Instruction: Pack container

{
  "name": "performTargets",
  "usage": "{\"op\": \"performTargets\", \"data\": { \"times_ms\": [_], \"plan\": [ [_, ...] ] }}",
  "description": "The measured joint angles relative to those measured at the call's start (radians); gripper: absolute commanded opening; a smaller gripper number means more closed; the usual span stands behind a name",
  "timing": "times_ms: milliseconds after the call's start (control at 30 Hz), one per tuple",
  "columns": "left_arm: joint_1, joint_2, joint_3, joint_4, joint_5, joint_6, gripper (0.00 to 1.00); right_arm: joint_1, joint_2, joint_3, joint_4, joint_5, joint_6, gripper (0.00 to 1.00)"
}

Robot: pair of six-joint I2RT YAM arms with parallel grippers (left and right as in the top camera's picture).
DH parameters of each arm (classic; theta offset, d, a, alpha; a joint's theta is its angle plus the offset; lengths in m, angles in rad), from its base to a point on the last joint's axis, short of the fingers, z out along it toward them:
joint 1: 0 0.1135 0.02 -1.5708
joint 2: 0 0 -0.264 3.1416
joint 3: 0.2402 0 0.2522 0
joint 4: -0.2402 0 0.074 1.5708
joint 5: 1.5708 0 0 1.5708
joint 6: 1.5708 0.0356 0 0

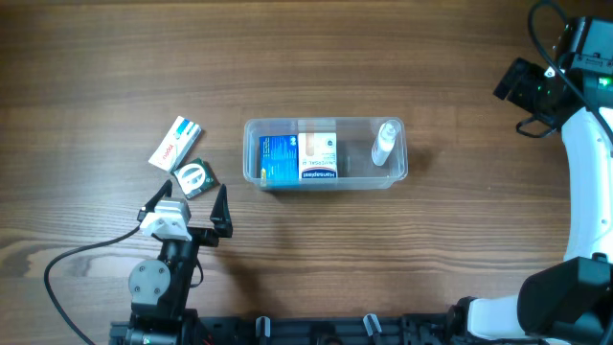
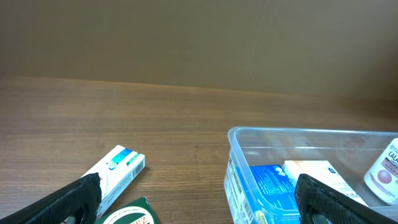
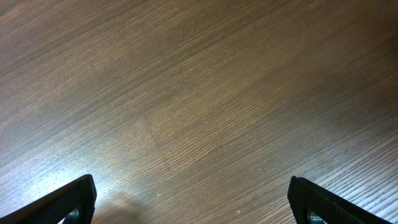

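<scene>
At the left of the table (image 1: pixel 431 268), just beyond your left gripper (image 1: pixel 188 203), lie two boxes not yet packed. A green box (image 1: pixel 196 177) sits straight ahead of the fingers. A white box (image 1: pixel 177 144) lies just past it on the far-left side, its long axis slanting from near-left to far-right. The left fingers stand wide apart and hold nothing.

The container (image 1: pixel 356 158) sits mid-table to the right of both boxes, its long axis running left to right. It holds a blue box (image 1: pixel 278 158), a white and orange box (image 1: pixel 318 158) and a small bottle (image 1: pixel 385 144).

Your right gripper (image 3: pixel 193 202) is also spread wide and empty, over bare wood at the far right, well apart from the boxes. I judge the left arm much the nearer: reach forward for the green box, then carry it right.
</scene>
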Motion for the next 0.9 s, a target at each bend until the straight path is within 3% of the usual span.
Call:
{"op": "performTargets", "data": {
  "times_ms": [200, 333, 400, 467, 633, 767, 900],
  "plan": [
    [0.0, 0.0, 0.002, 0.048, 0.001, -0.001, 1.0, 0.0, 0.0, 0.0, 0.0, 0.0, 0.0, 1.0],
    [0.0, 0.057, 0.204, -0.369, -0.012, -0.043, 1.0, 0.0, 0.0, 0.0, 0.001, -0.001, 0.0, 1.0],
    [0.0, 0.235, 0.386, -0.535, -0.032, -0.052, 0.99, 0.0, 0.0, 0.0, 0.001, -0.004, 0.0, 1.0],
    [0.0, 0.465, 0.542, -0.602, -0.033, -0.058, 1.0, 0.0, -0.001, 0.0, 0.002, -0.005, 0.0, 1.0],
    [0.0, 0.954, 0.836, -0.616, 0.069, -0.065, 1.0, 0.0, -0.001, 0.0, 0.002, -0.007, 0.0, 1.0],
    [0.0, 1.135, 0.853, -0.591, 0.121, -0.066, 1.0, 0.0, -0.001, 0.0, 0.002, -0.007, 0.0, 1.0],
    [0.001, 1.233, 0.857, -0.699, -0.061, -0.287, 1.0, 0.0, -0.001, 0.0, 0.002, -0.007, 0.0, 1.0]
  ]
}}
